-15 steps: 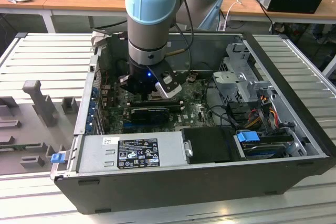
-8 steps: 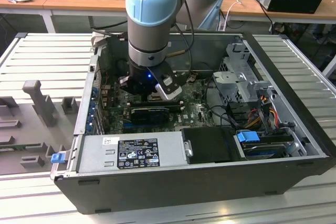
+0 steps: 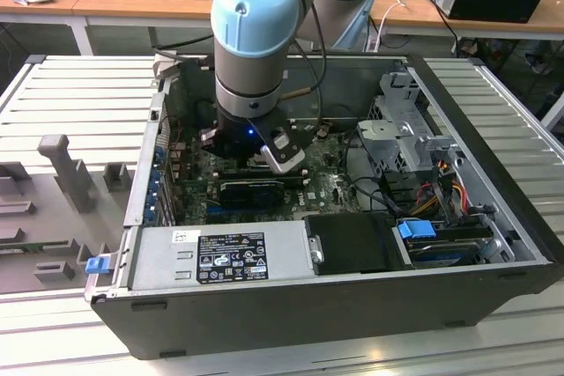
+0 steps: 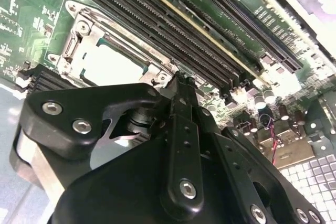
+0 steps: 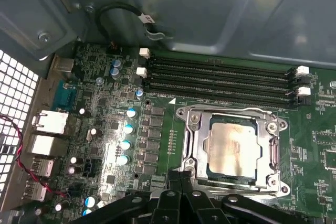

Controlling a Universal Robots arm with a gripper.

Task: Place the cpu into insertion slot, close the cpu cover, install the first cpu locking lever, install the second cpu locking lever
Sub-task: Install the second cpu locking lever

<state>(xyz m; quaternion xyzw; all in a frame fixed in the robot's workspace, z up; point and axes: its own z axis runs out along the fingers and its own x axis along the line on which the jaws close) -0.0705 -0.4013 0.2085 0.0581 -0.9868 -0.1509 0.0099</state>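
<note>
The cpu (image 5: 233,148) lies flat in the insertion slot (image 5: 209,167), its dull silver top showing through the cut-out of the cpu cover (image 5: 231,113). The cover is folded down flat over it. Both also show in the second wrist view, cpu (image 4: 113,67) and cover (image 4: 84,32). A thin wire lever (image 5: 185,135) runs along the cover's side. My gripper (image 5: 180,174) is shut, its tips together at the socket's corner beside that lever, with nothing visible between them. In the second wrist view my gripper (image 4: 181,80) touches the cover's edge. In the exterior view my gripper (image 3: 256,158) reaches down inside the computer case.
Long black memory slots (image 5: 220,80) run beside the socket, and capacitors (image 5: 126,142) and rear ports (image 5: 50,121) stand to the other side. The grey case wall (image 5: 210,9) rises close behind. A black expansion card (image 3: 251,189), power supply (image 3: 220,253) and drive cage (image 3: 410,134) crowd the case.
</note>
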